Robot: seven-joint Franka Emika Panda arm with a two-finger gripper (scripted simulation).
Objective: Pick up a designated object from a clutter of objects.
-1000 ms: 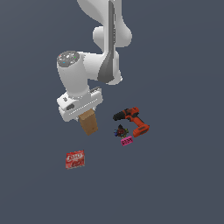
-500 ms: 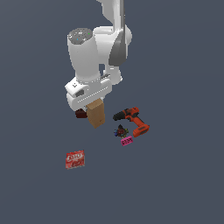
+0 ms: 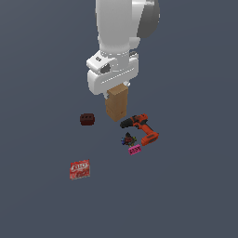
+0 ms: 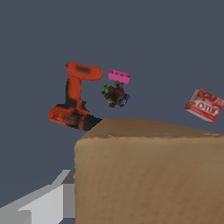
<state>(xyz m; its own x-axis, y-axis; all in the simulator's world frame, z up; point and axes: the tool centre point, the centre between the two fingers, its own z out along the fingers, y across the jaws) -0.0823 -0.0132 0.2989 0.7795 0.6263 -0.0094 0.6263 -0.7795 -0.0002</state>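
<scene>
The designated object, a plain tan block [image 3: 116, 105], hangs upright under my white gripper [image 3: 117, 91], whose jaws are shut on its upper end. In the wrist view the block [image 4: 148, 175] fills the near field, with one grey finger [image 4: 43, 205] beside it. The rest of the clutter lies on the floor: an orange-and-black drill [image 3: 142, 128], a pink tag [image 3: 135, 149], a tiny multicoloured piece [image 3: 128, 139], a dark red-brown block [image 3: 87, 119] and a flat red packet [image 3: 79, 169]. The block's lower end hangs close to the drill's dark nose.
In the wrist view the drill [image 4: 74, 98], pink tag [image 4: 119, 76], multicoloured piece [image 4: 116, 95] and red packet [image 4: 204, 105] show beyond the block. The floor is plain dark grey. The arm's white body rises above the gripper.
The gripper has moved up and toward the exterior view's right with the tan block in it. The dark red-brown block, hidden behind the arm before, now shows.
</scene>
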